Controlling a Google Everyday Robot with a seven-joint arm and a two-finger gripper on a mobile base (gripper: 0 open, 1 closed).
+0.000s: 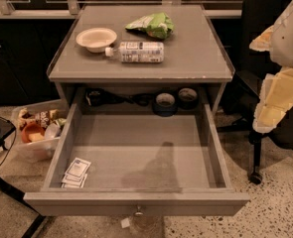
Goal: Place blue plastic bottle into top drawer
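The blue plastic bottle (136, 52) lies on its side on the grey table top (195, 58), white cap pointing left, next to the cream bowl (96, 37). The top drawer (136, 202) is pulled fully open below the table top, its knob at the front centre. Inside it lie a few small white packets (76, 173) at the front left. My gripper (275, 103) hangs at the right edge of the view, off the table's right side, well above the height of the drawer's back. It is well apart from the bottle and holds nothing that I can see.
A green snack bag (152, 25) lies at the back of the table top. Tape rolls (165, 102) sit in the back of the drawer. A clear bin of items (36, 130) stands on the floor at left. A black office chair (265, 133) stands at right.
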